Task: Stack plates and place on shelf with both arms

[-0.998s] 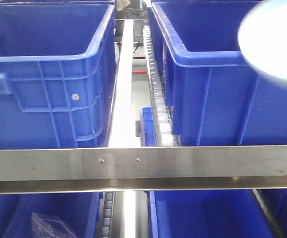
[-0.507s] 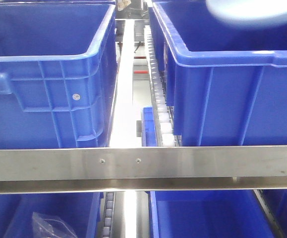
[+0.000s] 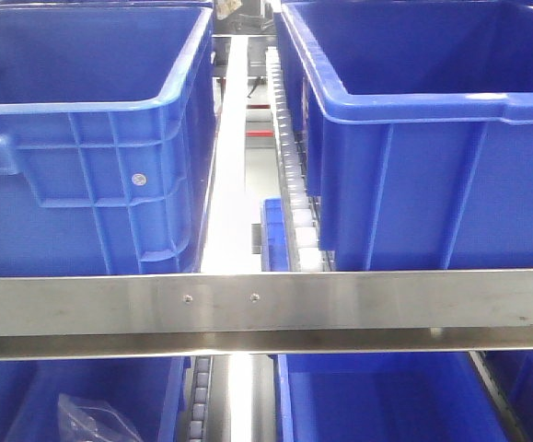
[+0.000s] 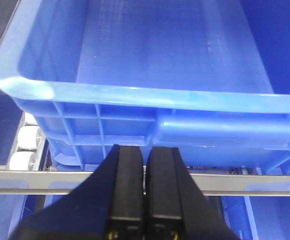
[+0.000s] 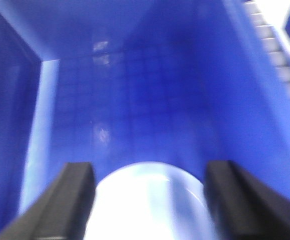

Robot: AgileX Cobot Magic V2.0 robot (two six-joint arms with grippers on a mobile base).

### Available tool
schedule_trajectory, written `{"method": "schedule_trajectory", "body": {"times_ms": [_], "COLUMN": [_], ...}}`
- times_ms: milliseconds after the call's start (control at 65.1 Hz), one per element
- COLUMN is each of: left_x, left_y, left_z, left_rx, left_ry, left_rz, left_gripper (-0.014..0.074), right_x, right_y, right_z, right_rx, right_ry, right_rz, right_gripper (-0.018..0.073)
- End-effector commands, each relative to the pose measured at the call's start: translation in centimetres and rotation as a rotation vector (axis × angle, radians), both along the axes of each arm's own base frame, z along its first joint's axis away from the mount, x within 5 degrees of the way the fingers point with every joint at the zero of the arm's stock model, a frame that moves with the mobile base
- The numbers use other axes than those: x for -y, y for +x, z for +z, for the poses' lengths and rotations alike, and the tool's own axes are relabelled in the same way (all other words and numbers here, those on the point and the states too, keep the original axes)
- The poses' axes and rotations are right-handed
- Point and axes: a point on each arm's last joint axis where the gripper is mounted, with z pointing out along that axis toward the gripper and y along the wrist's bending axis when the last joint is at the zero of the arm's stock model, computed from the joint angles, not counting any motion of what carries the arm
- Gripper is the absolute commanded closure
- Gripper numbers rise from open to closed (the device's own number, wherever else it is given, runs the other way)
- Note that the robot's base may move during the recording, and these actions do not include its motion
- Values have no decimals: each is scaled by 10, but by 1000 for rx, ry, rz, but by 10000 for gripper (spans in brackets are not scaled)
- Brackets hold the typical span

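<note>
Blue bin (image 5: 134,100) interior, plate (image 5: 150,205) between spread right end effector (image 5: 150,200) fingers

The left gripper (image 4: 143,197) showed two matte black, flat-faced rectangular fingers at lower centre, with flaring angular shoulders. The right gripper (image 5: 152,200) showed two blurred black blocky fingers at the lower corners.

No readable text, labels, brands or numbers anywhere: nothing on the big blue plastic crates (image 3: 91,138), the brushed steel shelf rail (image 3: 266,308), or the crumpled clear plastic bag (image 3: 96,419) below.
</note>
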Motion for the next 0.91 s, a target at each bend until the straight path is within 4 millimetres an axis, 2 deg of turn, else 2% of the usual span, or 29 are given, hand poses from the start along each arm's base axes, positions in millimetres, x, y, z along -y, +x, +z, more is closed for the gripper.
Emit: {"method": "schedule_trajectory", "body": {"times_ms": [0,108,154,215,292,491,645,891], "left_x": [1,1,1,1,1,1,1,1], "left_y": [5,5,5,5,5,5,5,5], "left_z": [16,16,16,16,16,16,16,16], "left_rx": [105,105,105,105,105,105,105,105], "left_ry": [-20,-20,-20,-20,-20,-20,-20,-20], "left_rz": [-2,-2,-2,-2,-2,-2,-2,-2], "left_gripper": [514,514,514,514,514,514,514,514], "right_x": [1,-2,-3,-4,-6,-8,-9,-9], "right_y": [-29,-74,-94,-116,-146,-190,-202,-202], "right_z": [30,20,12,0,-12,-34,-45,-52], "right_rx": [155,183,200,223,292,407,428,405], "right_ry": [-19,-20,-20,-21,-23,-28,-29,-28], "right_rz": [0,2,2,5,9,13,15,15], "right_gripper": [142,391,526,484,510,512,512,512]}}
